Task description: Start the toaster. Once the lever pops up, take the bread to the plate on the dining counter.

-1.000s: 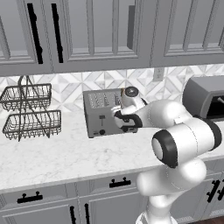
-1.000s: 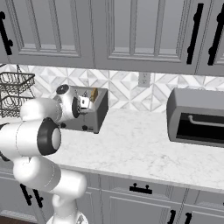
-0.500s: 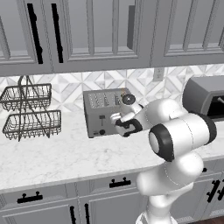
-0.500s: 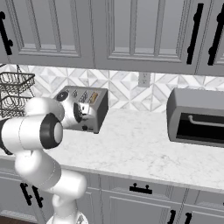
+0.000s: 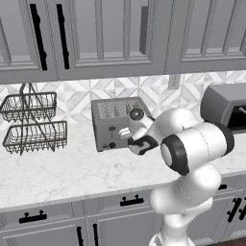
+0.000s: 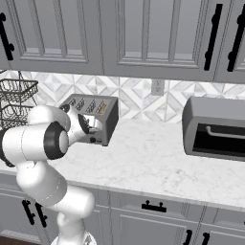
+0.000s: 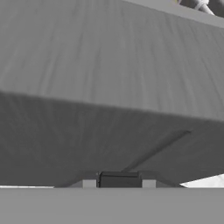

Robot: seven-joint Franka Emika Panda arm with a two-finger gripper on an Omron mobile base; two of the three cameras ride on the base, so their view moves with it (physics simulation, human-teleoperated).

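Grey cabinets (image 5: 101,33), patterned backsplash (image 6: 139,95), marble counter (image 6: 158,158).

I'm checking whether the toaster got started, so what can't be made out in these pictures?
- Gripper: its white hand hides the fingers in the left base view; open or shut unclear.
- Right lever: behind the hand on the toaster.
- Bread: slots too small in both base views.
- Hand view: toaster too close, featureless grey.

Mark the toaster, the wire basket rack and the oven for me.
toaster (image 5: 108,129), left base view, on its brushed front face.
wire basket rack (image 5: 34,137), left base view, lower basket.
oven (image 6: 215,115), right base view, grey top.
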